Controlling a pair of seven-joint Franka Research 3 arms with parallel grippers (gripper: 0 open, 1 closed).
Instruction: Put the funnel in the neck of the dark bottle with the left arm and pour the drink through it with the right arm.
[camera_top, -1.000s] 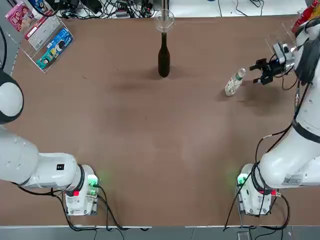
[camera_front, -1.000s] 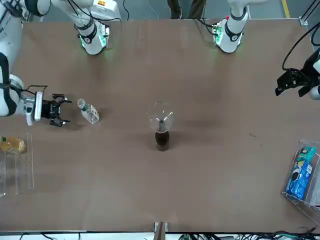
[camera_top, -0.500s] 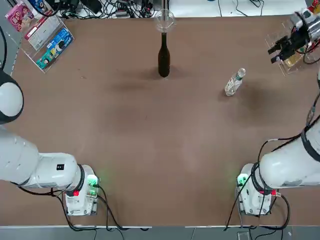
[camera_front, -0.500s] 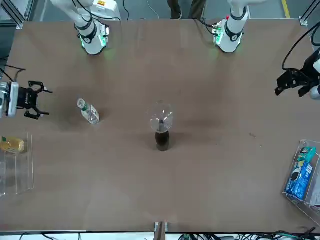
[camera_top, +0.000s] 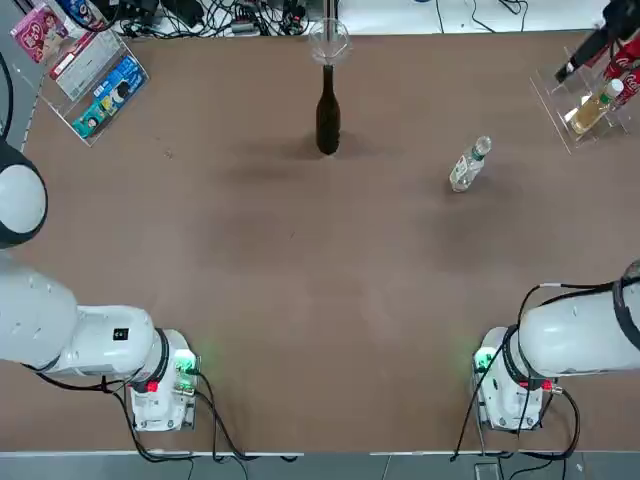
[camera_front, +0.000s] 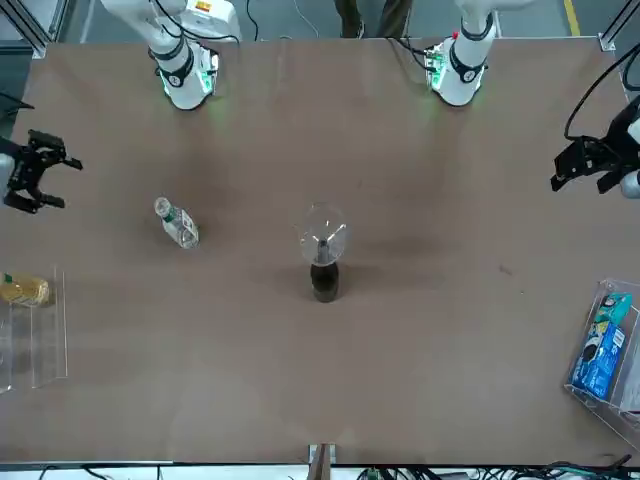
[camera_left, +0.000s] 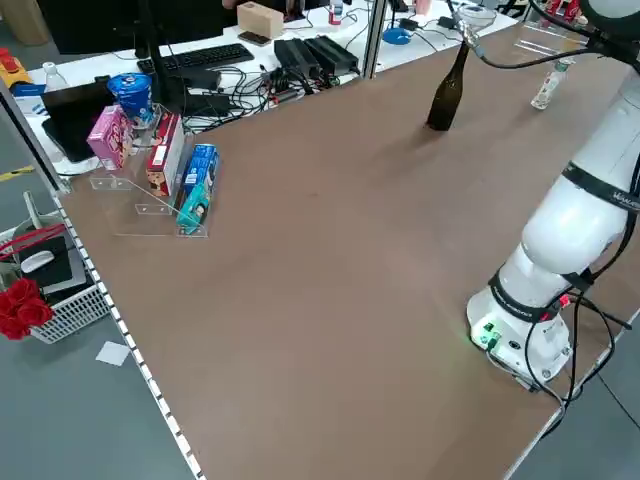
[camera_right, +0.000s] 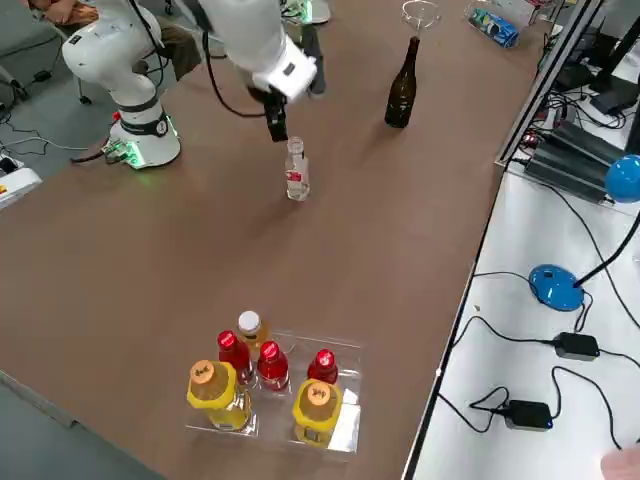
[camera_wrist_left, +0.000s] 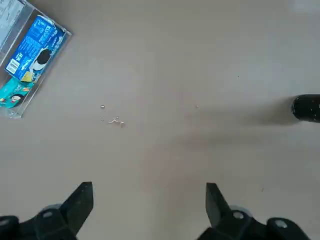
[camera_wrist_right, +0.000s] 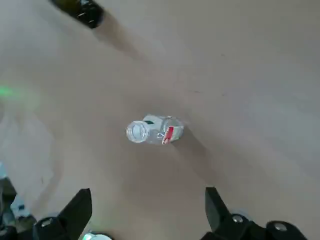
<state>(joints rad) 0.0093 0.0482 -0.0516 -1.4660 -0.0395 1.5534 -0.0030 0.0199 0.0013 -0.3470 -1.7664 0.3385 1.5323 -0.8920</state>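
Retreating right jaws (camera_front: 35, 170), wide and empty, toward the surface's right edge; drink (camera_top: 468, 165) left standing, funnel (camera_top: 328, 40) seated in bottle (camera_top: 327, 118). Looks finished. Left jaws (camera_front: 590, 165) wide, idle.

Funnel (camera_front: 322, 230) seemingly atop dark bottle (camera_front: 323, 279) — drink (camera_front: 178, 224) well apart, rightward.

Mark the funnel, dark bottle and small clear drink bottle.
funnel (camera_front: 322, 230): front view, clear bowl.
dark bottle (camera_top: 328, 118): top view, body.
drink bottle (camera_top: 465, 168): top view, label area.

white arms (camera_top: 70, 335), black joints, green-lit bases (camera_top: 185, 365)
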